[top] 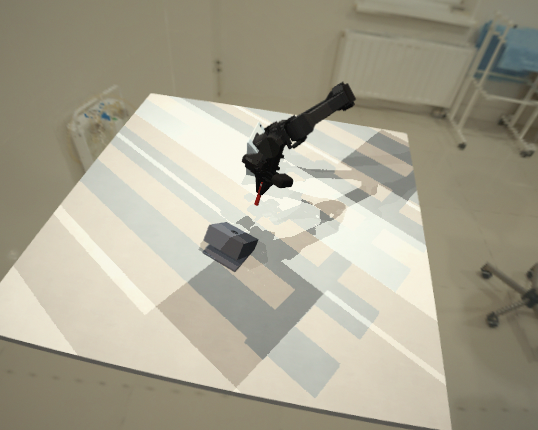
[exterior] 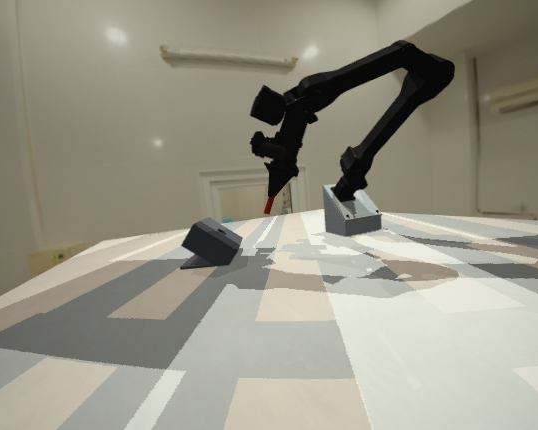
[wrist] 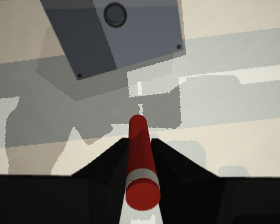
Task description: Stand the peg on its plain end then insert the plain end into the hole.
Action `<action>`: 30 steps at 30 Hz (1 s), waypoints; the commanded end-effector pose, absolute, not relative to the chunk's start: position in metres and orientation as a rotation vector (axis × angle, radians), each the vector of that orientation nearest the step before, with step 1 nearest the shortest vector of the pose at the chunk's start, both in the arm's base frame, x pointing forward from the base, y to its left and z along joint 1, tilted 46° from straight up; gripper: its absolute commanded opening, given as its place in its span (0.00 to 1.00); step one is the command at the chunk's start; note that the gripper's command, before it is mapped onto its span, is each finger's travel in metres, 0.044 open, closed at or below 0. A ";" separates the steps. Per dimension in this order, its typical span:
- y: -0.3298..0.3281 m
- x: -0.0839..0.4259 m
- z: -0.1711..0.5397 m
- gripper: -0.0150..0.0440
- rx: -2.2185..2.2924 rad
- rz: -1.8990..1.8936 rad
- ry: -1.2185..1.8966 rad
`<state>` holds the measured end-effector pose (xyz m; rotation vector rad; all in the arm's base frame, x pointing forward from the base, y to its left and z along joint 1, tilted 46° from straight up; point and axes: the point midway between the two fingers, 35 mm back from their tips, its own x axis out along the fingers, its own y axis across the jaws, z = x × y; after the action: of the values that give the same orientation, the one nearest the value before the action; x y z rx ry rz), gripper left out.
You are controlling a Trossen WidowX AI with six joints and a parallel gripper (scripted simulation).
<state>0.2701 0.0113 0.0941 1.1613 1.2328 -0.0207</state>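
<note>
The red peg [top: 257,197] [exterior: 269,205] [wrist: 140,150] is held in the air, tilted, with its plain end pointing down and away from the gripper. Its white band shows at the near end in the wrist view. My gripper [top: 261,186] [exterior: 272,195] [wrist: 139,145] is shut on the peg. The dark blue-grey sloped panel [top: 223,233] [exterior: 203,237] [wrist: 151,35] stands on the table, apart from the peg. Its one round hole [top: 234,231] [exterior: 222,232] [wrist: 115,15] shows in the face, ahead of the peg's tip in the wrist view. The hole's bottom is too dark to tell.
The table [top: 133,350] [exterior: 283,400] has a pattern of stripes and shadows. The arm's grey wedge-shaped base [exterior: 354,225] stands behind the gripper, to the right in the exterior view. The panel's lower foot [top: 222,257] [exterior: 197,262] rests on the table on its far side from the arm.
</note>
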 end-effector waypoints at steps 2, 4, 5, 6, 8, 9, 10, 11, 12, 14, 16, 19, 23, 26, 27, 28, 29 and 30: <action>0.007 0.274 0.092 0.25 1.189 -0.055 1.206; 0.005 0.276 0.092 0.25 1.200 -0.065 1.193; 0.005 0.277 0.092 0.25 1.206 -0.070 1.186; 0.004 0.278 0.092 0.25 1.211 -0.075 1.179; 0.002 0.280 0.092 0.25 1.223 -0.085 1.165; 0.001 0.281 0.092 0.25 1.228 -0.090 1.158; 0.000 0.283 0.092 0.25 1.234 -0.095 1.151; -0.001 0.284 0.092 0.25 1.240 -0.100 1.143; -0.002 0.285 0.092 0.25 1.246 -0.105 1.136; -0.003 0.287 0.093 0.25 1.257 -0.114 1.122; -0.005 0.289 0.093 0.25 1.269 -0.123 1.107; -0.008 0.292 0.094 0.25 1.287 -0.136 1.085; -0.010 0.295 0.094 0.25 1.299 -0.146 1.069; -0.010 0.298 0.092 0.25 1.302 -0.148 1.065; -0.009 0.299 0.092 0.25 1.304 -0.150 1.063; -0.009 0.300 0.091 0.25 1.305 -0.151 1.061; -0.009 0.301 0.090 0.25 1.307 -0.153 1.059; -0.009 0.303 0.089 0.25 1.308 -0.154 1.057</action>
<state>0.3006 -0.0095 0.0932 1.3022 1.0585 -0.1422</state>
